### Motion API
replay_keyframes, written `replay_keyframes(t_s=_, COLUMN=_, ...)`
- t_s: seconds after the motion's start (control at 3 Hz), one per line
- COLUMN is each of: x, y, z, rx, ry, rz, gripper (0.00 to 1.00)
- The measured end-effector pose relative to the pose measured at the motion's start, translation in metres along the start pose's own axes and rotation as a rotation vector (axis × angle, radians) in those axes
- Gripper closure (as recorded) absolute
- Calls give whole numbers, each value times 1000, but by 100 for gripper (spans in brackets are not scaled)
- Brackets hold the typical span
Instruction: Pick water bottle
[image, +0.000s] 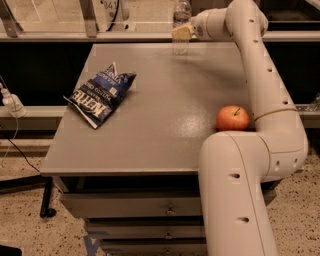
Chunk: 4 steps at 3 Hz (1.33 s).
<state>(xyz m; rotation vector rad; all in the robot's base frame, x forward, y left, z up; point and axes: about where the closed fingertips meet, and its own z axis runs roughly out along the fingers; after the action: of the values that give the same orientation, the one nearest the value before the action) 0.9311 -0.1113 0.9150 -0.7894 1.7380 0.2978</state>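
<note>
The water bottle (180, 46) is a small clear plastic bottle standing upright at the far edge of the grey table (165, 115), right of centre. My gripper (181, 32), with pale yellowish tips, is reached across the table and sits right at the bottle's middle, covering part of it. The bottle's cap end and its base show above and below the gripper. The white arm runs from the lower right up the table's right side.
A blue chip bag (101, 95) lies on the table's left half. A red apple (232, 118) sits at the right edge, against the arm. A railing and glass run behind the table. Drawers sit below the front edge.
</note>
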Motion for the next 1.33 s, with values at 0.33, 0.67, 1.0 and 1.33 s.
replay_keyframes(t_s=0.33, x=4, y=-4, z=-2, rx=6, ry=9, rz=-2, gripper=64)
replay_keyframes(t_s=0.67, x=7, y=-10, z=-10, rx=15, ry=14, rz=5, gripper=87)
replay_keyframes(t_s=1.0, x=-7, y=-11, z=-41, rx=-10, ry=7, rz=7, gripper=100)
replay_keyframes(t_s=1.33, x=-26, y=-6, z=-88, rx=-66, ry=2, rz=2, gripper=100)
